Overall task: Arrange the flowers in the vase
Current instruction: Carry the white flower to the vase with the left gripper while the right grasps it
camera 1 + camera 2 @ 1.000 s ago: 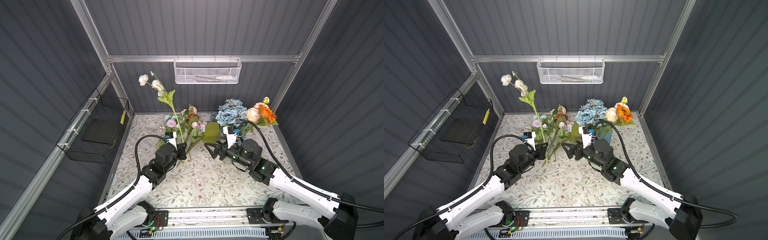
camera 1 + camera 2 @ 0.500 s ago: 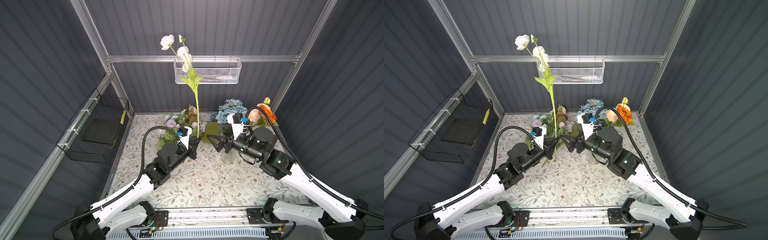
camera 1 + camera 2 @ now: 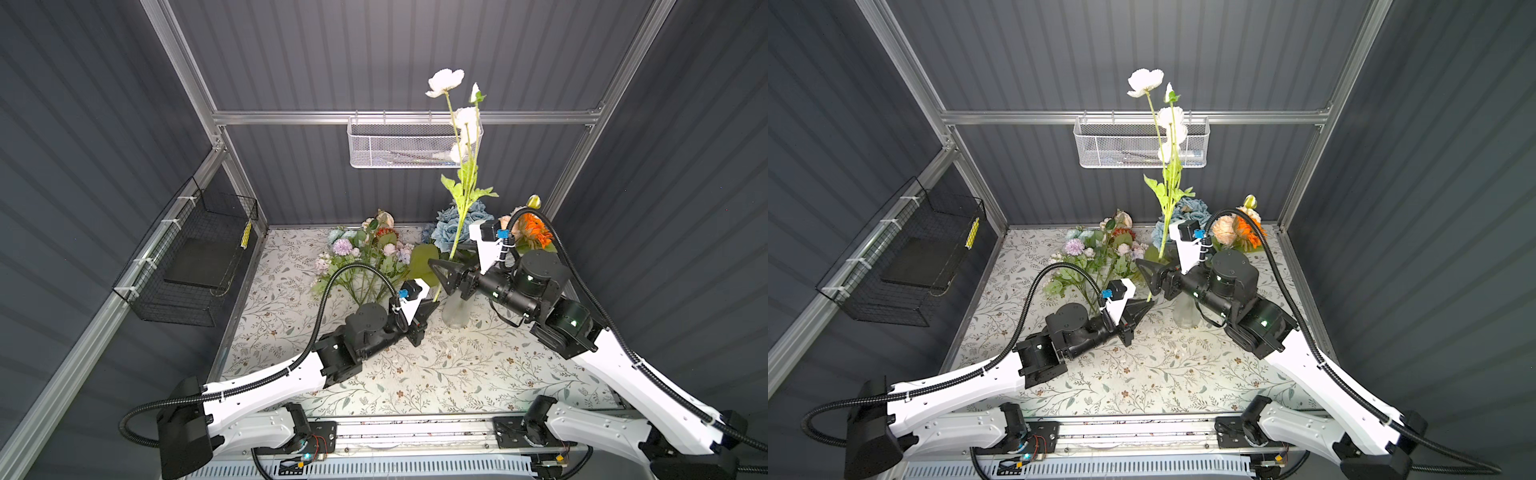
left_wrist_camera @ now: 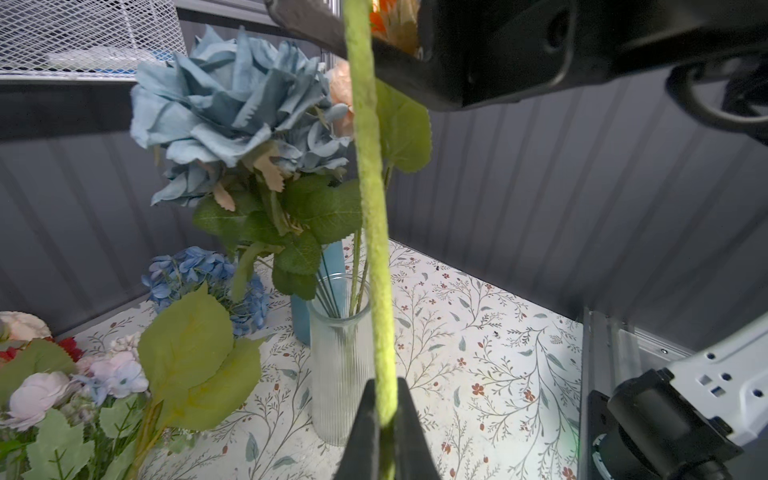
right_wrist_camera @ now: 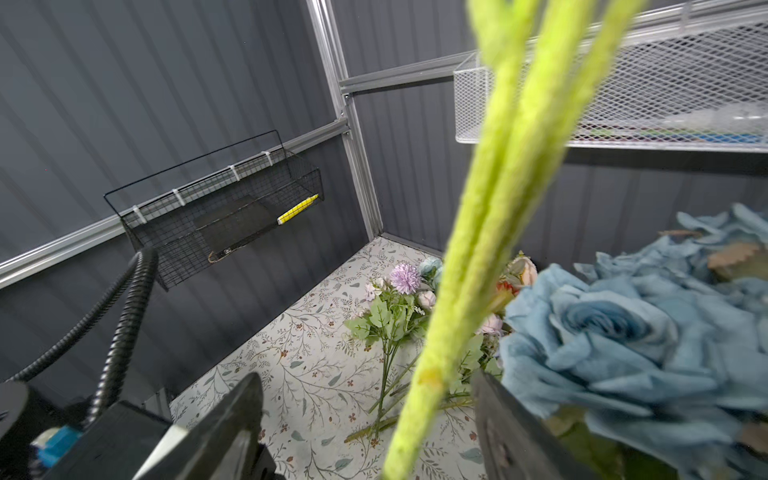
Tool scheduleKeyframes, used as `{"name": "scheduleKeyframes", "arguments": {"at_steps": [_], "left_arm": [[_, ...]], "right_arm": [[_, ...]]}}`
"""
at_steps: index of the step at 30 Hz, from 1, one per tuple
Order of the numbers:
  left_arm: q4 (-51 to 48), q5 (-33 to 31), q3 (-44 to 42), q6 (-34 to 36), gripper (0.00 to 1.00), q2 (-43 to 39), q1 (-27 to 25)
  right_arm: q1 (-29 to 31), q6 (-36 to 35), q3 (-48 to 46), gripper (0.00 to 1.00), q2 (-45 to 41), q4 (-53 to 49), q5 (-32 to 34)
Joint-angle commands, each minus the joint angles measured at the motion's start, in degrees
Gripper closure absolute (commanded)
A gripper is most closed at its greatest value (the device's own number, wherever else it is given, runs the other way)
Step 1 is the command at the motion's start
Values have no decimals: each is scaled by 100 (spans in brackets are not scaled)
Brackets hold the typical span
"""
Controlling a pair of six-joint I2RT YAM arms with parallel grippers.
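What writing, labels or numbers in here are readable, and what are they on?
No text is readable anywhere.
The yellow strip in the black wire basket may carry marks, too small to read.
Items in the white mesh basket are too blurred to read.

Dark grey ribbed walls [image 3: 374, 54] close in three sides, framed by aluminium posts [image 3: 176, 62] and a rear rail [image 3: 291, 117]. A white mesh basket [image 3: 395, 145] hangs from that rail. A black wire basket [image 3: 183, 270] hangs on the left wall, a dark pad [image 3: 199, 262] inside. The surface [image 3: 457, 374] bears a leaf-and-flower print, evenly lit.
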Motion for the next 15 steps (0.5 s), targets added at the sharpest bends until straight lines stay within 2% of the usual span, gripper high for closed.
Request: {"name": "scheduleKeyframes", "arguments": {"at_steps": [1, 7, 15], "left_arm": [[351, -228, 166, 117, 100, 29, -56], [479, -501, 134, 22, 100, 86, -94], [613, -289, 163, 54, 100, 290, -155]], "right_arm": [[-98, 279, -285, 27, -285, 117, 272], [-192, 421, -660, 28, -645, 320, 315], [-283, 555, -763, 29, -546, 839, -462]]}}
